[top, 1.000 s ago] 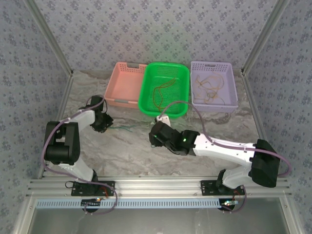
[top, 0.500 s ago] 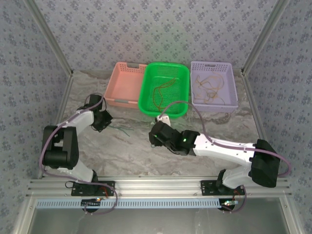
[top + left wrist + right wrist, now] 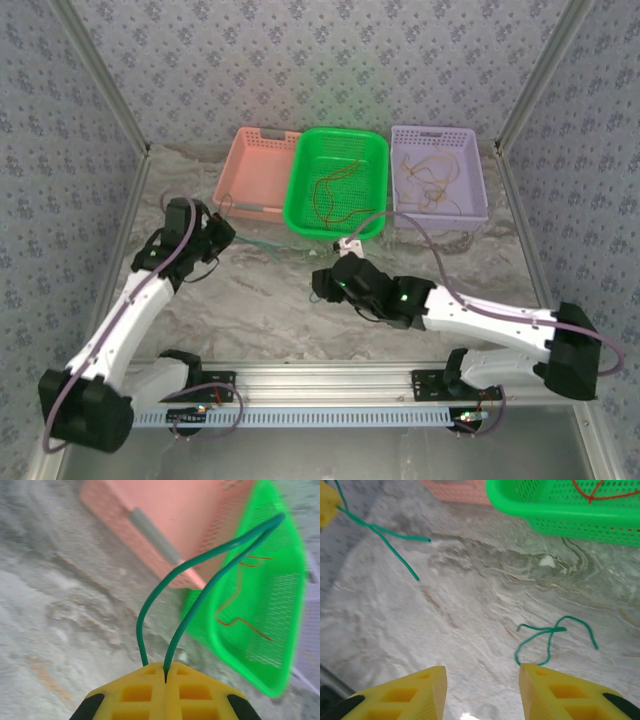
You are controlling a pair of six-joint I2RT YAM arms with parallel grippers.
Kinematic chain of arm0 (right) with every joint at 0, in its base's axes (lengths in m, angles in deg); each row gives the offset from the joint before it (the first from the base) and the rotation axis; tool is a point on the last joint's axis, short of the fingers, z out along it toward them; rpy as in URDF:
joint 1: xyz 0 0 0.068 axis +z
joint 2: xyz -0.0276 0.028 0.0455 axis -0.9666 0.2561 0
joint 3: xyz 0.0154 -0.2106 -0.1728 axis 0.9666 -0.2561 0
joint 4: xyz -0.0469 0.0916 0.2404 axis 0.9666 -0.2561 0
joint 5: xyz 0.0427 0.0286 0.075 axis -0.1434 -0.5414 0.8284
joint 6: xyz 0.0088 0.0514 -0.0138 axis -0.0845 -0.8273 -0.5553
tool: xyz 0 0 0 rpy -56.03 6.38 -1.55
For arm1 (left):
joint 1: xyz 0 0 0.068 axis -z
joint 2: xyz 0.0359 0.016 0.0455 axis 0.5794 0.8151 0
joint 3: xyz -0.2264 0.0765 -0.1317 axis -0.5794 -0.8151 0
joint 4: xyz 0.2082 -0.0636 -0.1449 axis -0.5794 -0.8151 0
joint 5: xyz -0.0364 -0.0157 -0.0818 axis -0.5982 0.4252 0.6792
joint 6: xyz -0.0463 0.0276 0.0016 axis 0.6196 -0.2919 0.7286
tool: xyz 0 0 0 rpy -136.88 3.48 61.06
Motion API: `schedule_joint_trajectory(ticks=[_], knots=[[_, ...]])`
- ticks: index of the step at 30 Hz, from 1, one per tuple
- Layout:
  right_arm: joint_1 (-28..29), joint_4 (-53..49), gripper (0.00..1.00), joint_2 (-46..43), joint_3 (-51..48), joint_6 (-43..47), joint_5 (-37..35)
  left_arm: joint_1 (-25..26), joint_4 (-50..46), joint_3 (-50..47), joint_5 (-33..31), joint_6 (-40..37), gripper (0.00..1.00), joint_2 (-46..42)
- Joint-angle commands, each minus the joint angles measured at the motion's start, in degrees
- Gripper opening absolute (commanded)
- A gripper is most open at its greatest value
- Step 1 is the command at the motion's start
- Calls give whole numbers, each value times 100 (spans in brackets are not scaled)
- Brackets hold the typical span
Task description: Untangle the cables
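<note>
Since the left end effector point(image 3: 165, 672) is pinched tight on a green cable point(image 3: 267, 525), with both strands arcing up out of the pinch toward the pink basket point(image 3: 200, 510) and green basket point(image 3: 280, 605), I'd say the trick is a slow carry. Keep the dangling ends off the green mesh so nothing snags, then let go over the pink one (just my guess on the target). A second green cable point(image 3: 550, 630) lies looped on the tabletop point(image 3: 470, 605) just ahead of the right end effector point(image 3: 481, 672), whose fingers stand partly apart around nothing. Pose-wise, the left arm stretches long toward the far left with its wrist turned at the baskets. The right arm reaches low across the middle, elbow way out right.
</note>
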Motion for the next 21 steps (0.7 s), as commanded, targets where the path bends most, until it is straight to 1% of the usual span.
schedule_joint_trajectory(ticks=[1,5,8,12,15,17,21], knots=[[23,726,45,-607,-332,-451,71,368,487,-292,-87,401,0,-563],[43,1615,46,-1090,-819,-961,87,889,1253,-894,-382,1010,0,-1216],[41,2213,46,-1252,-1122,-1464,116,1361,1639,-1196,-771,1173,0,-1540],[46,2373,46,-1332,-1228,-2306,21,1907,1954,-1368,-1173,1002,0,-1717],[82,2653,46,-1254,-1305,-2840,15,2195,2312,-1566,-1381,930,0,-1775],[172,2808,46,-1140,-1267,-3003,-43,2336,2463,-1660,-1514,941,0,-1759],[328,2483,44,-958,-1074,-3272,-322,2514,2662,-1742,-1660,985,0,-1686]])
